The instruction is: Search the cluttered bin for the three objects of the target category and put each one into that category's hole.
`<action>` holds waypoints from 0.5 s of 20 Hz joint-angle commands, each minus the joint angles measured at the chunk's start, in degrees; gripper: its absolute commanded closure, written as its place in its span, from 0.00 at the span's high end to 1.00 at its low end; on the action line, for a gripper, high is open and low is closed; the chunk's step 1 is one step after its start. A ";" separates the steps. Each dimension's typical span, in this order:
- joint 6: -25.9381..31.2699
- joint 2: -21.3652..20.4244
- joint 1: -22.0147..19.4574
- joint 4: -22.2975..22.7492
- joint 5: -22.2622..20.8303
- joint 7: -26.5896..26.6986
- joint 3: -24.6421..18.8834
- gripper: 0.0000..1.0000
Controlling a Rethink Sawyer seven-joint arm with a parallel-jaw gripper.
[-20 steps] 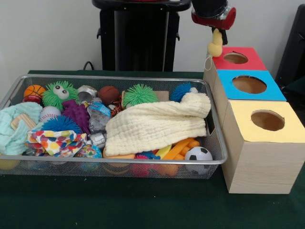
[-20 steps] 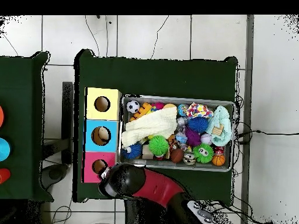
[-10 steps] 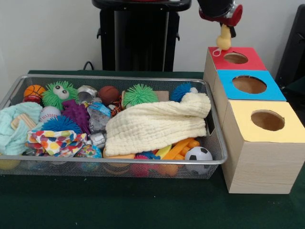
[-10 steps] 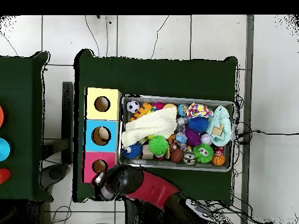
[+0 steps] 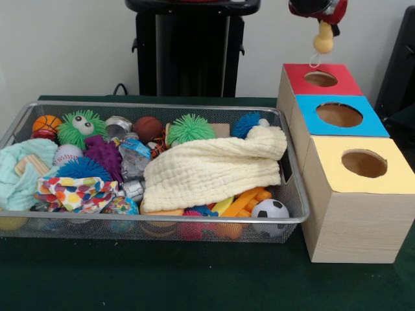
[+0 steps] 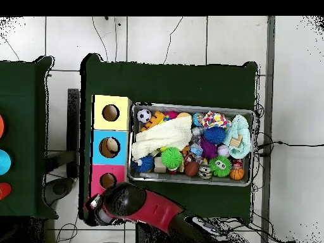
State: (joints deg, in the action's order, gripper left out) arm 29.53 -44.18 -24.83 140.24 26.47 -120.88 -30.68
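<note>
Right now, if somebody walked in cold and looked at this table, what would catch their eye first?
Probably the bin, a long wire-mesh basket heaped with bright toys, with a cream waffle cloth draped over its right half in the front view. Beside it stands a row of three wooden boxes topped red, blue and yellow, each with a round hole. Behind the red one, the claw hangs holding a small yellow toy.

You have three wooden boxes on the counter, one red-topped [image 5: 322, 79], one blue-topped [image 5: 340, 115] and one yellow-topped [image 5: 363, 164], each with one round hole. One wire bin [image 5: 293, 219] holds three folded cloths, cream [image 5: 211, 170], mint and colourful spotted, and one soccer ball [image 5: 270, 210].
</note>
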 commanded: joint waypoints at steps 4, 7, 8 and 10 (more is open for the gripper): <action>-3.87 1.41 -3.81 -1.53 6.22 -6.11 -7.18 0.00; -3.05 0.09 -3.91 -2.06 6.30 -6.60 -7.12 0.00; -3.50 0.13 -4.25 -1.96 6.21 -6.46 -7.49 0.00; -4.22 -0.11 -4.10 -2.94 5.27 -6.15 -7.09 0.00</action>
State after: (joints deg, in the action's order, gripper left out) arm 29.52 -44.28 -27.05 141.04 28.05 -120.88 -34.44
